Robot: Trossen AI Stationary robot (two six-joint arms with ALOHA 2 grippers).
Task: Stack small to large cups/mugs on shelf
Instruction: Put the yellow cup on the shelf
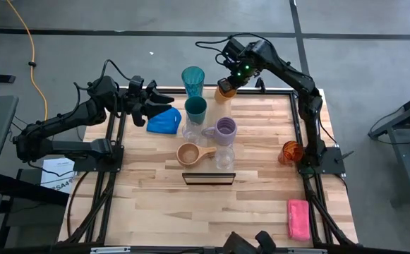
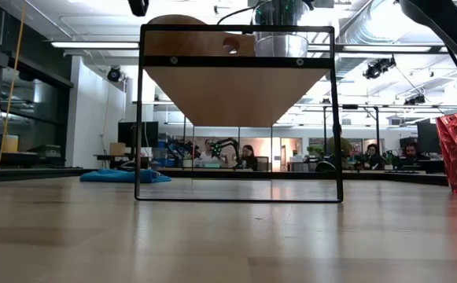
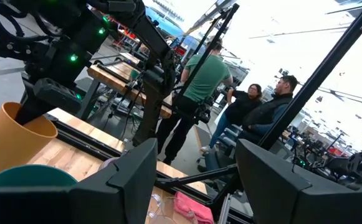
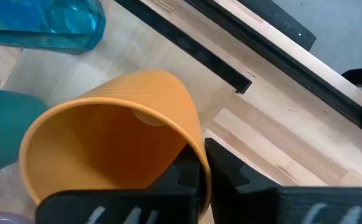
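High view: right gripper [image 1: 227, 86] is clamping the orange cup [image 1: 224, 89] over shelf [image 1: 208, 178]'s far end; six vessels are already lined there, red cup [image 1: 291, 151] waiting.

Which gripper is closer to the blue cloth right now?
Left. The left gripper hangs high above the blue cloth, fingers open. The right gripper is at the table's far edge, shut on the orange cup.

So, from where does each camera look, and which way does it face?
High view: above, straight down on the table; both arms show.
Low view: at tabletop height, level, facing the shelf; arm parts at the top.
Left wrist view: past the open left tool toward people.
Right wrist view: onto the right tool gripping the orange cup, also in the high view.
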